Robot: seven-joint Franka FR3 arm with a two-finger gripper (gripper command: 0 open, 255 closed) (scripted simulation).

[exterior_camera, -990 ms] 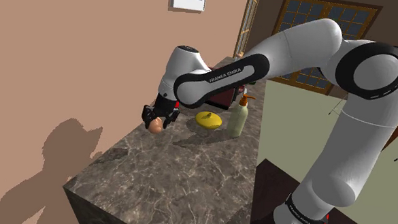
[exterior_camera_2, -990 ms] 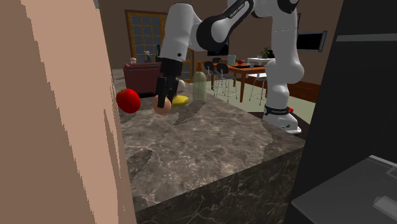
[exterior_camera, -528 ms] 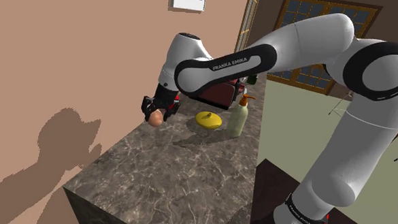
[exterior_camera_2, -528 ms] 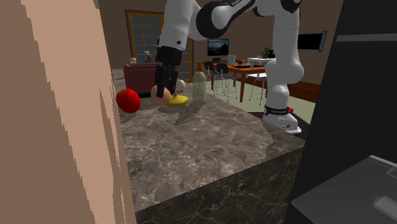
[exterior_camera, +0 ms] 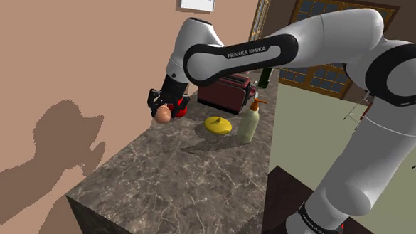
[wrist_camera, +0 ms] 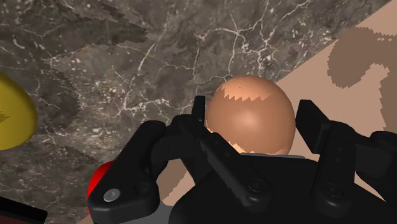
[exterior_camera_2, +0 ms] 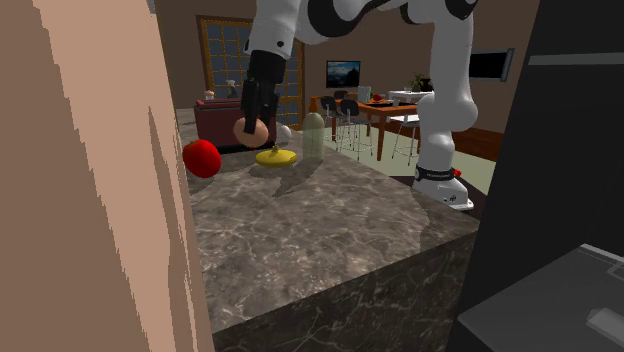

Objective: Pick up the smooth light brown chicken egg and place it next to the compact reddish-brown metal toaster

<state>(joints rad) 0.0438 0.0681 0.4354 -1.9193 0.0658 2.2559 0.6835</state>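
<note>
Shoulder view: I see the gripper (exterior_camera: 164,110) pinching the light brown egg (exterior_camera: 162,115), lifted off the dark marble counter (exterior_camera: 183,183) near the tan wall. The black fingers cover the egg's upper part. Just behind the hand a bit of a red object (exterior_camera: 180,105) peeks out, too hidden for me to name. The reddish-brown toaster (exterior_camera: 225,93) stands further back, its top cut off by the white forearm. A yellow object (exterior_camera: 218,124) and a pale pump bottle (exterior_camera: 248,123) sit in front of the toaster, well apart from the egg.

Second exterior view: the egg (exterior_camera_2: 252,127) hangs in the gripper (exterior_camera_2: 250,118) clear above the counter (exterior_camera_2: 320,230), between the red round object (exterior_camera_2: 201,158) and the pale bottle (exterior_camera_2: 313,136), with the yellow object (exterior_camera_2: 276,157) below it.

Wrist view: both fingers (wrist_camera: 199,118) press against the egg (wrist_camera: 252,113), whose lower part is hidden by the hand. The yellow object (wrist_camera: 13,118) is cut by the frame edge, and the red object (wrist_camera: 102,181) is mostly behind the gripper body.
</note>
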